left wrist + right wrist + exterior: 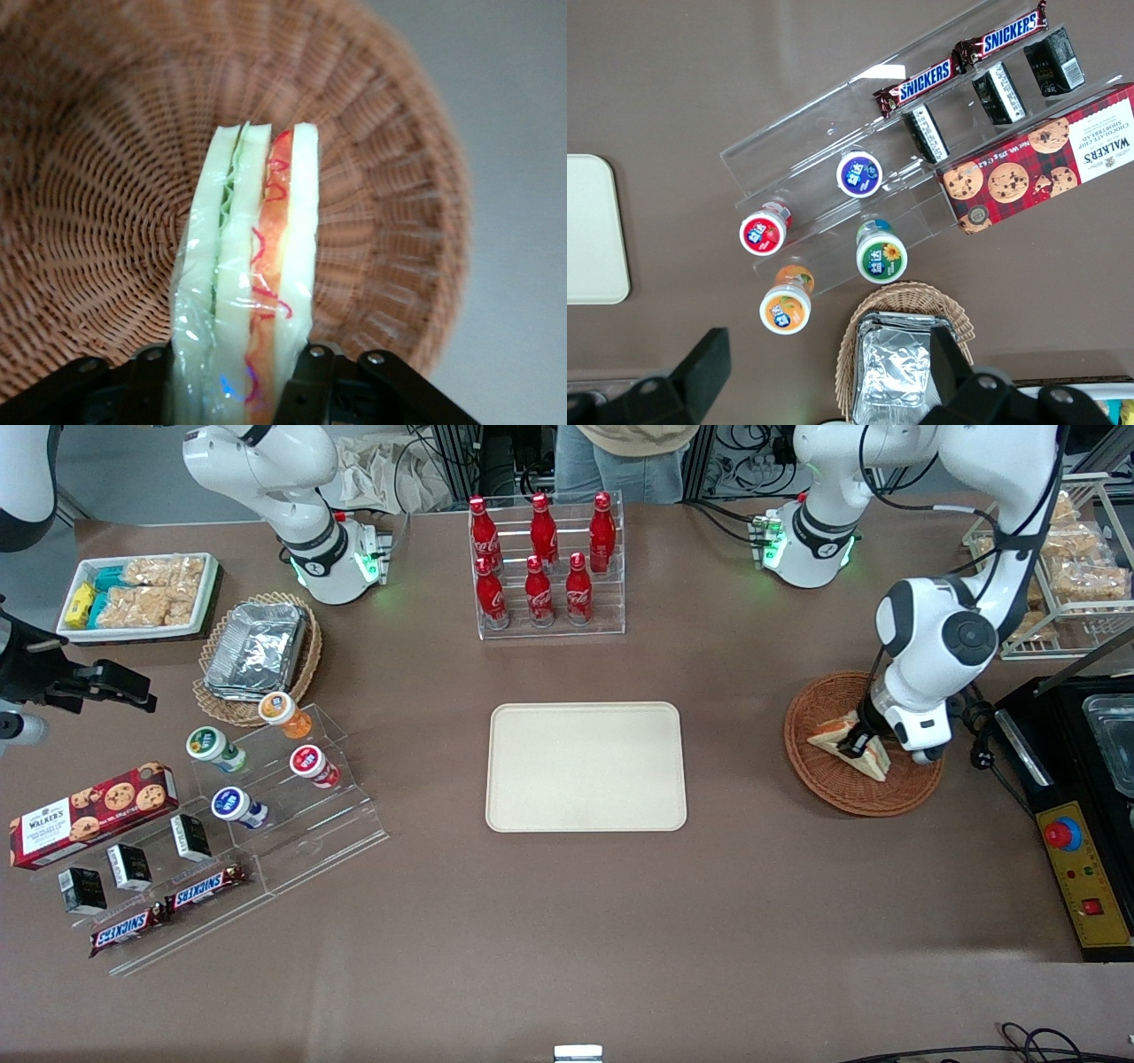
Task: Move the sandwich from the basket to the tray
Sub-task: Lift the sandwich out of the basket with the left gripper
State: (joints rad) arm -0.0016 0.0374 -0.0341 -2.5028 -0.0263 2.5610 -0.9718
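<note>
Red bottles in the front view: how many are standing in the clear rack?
6 red bottles in the clear rack: three in the row nearer the front camera, three in the row farther from it. None looks hidden. The hand is at the basket, gripping the sandwich.

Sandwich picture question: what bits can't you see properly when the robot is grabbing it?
- Gripper: in the front view the arm's own wrist covers most of it.
- Sandwich: in the left wrist view the picture's edge cuts off its gripped end.
- Basket: the arm hides part of its rim in the front view.
- Tray: cut off by the edge in the right wrist view.
</note>
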